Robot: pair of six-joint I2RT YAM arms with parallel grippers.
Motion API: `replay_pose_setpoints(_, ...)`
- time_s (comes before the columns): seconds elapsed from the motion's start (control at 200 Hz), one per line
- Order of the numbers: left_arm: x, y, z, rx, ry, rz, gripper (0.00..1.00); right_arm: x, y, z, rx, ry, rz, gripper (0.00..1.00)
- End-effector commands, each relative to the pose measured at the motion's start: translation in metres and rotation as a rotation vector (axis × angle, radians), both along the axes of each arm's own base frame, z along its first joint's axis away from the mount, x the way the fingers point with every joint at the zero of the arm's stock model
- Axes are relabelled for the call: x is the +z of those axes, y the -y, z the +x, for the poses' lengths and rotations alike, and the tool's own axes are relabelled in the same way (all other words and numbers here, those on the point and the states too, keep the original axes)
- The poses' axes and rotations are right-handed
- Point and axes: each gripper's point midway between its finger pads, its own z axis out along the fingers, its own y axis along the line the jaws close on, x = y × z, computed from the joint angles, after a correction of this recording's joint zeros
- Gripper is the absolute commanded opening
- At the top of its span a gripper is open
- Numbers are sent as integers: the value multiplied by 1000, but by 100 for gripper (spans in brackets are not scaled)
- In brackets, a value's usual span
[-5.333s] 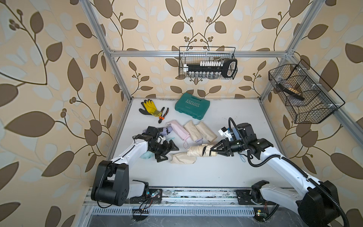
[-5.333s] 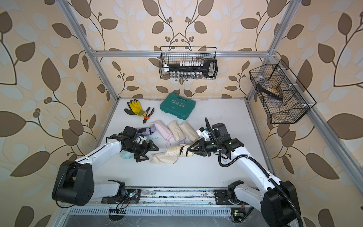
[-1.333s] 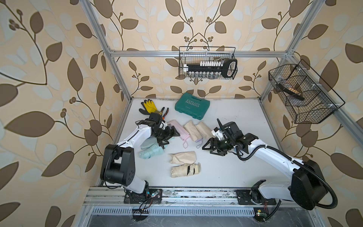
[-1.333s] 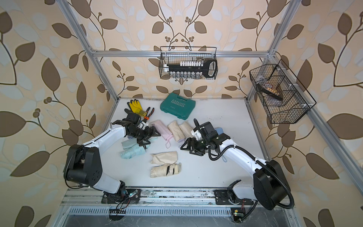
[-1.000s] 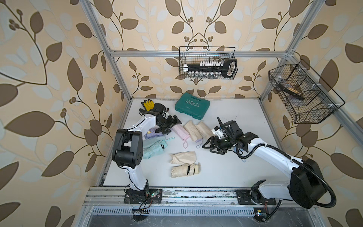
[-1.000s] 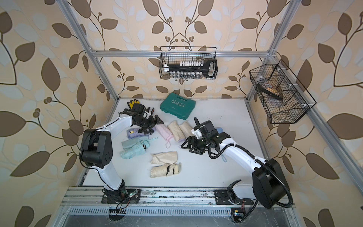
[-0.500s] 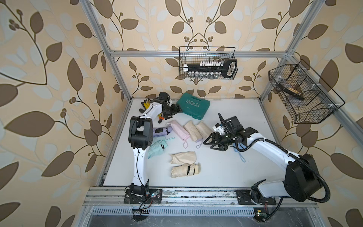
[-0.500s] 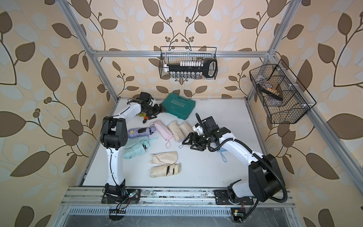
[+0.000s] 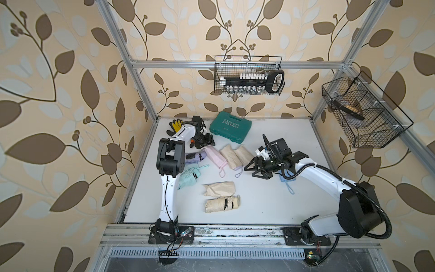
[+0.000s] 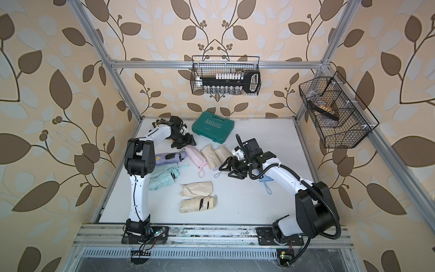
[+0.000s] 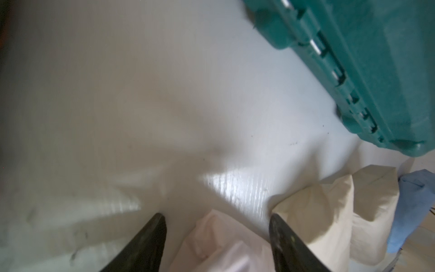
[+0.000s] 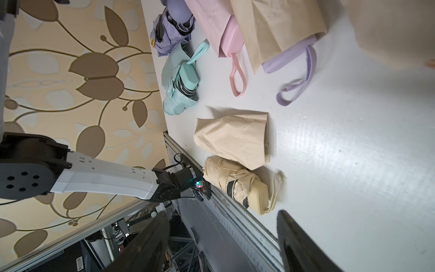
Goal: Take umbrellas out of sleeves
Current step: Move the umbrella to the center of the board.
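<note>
A: Left gripper (image 11: pixel 216 215): jaws apart, straddling the closed end of the pink sleeve (image 11: pixel 223 247), near the green case (image 11: pixel 376 70), probably to pin it.
B: Right gripper (image 9: pixel 249 172)?
A: Open, empty, hovering near the handle ends, placed to draw the pink umbrella (image 12: pixel 231 35) out.
</note>
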Motion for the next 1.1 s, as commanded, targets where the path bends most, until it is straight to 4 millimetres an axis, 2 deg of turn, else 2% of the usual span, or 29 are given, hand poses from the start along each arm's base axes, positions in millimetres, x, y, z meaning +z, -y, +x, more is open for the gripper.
replay_pose_setpoints(0.0,3,8,-27,-43,-44,-18,64,-3,-3,0,4,-12,19,73)
replay_pose_setpoints(0.215,1,18,-59,-45,-98,-62,63,-8,-5,-2,17,-12,11,73)
replay_pose_setpoints(0.385,1,24,-79,-21,-128,-115,57,-22,-12,0,24,-21,-9,73)
replay_pose_setpoints(0.56,4,45,-94,-9,-176,-208,54,-42,-33,4,48,-48,-3,72)
replay_pose_setpoints(0.64,1,54,-105,-31,-191,-195,59,-55,-43,4,49,-71,13,72)
replay_pose_setpoints(0.665,0,55,-108,-33,-196,-192,64,-59,-45,3,47,-76,15,72)
replay_pose_setpoints(0.775,-2,51,-115,-39,-210,-168,67,-78,-48,3,17,-111,24,69)
replay_pose_setpoints(1.095,4,48,-125,-69,-227,-155,65,-106,-45,1,-36,-116,23,61)
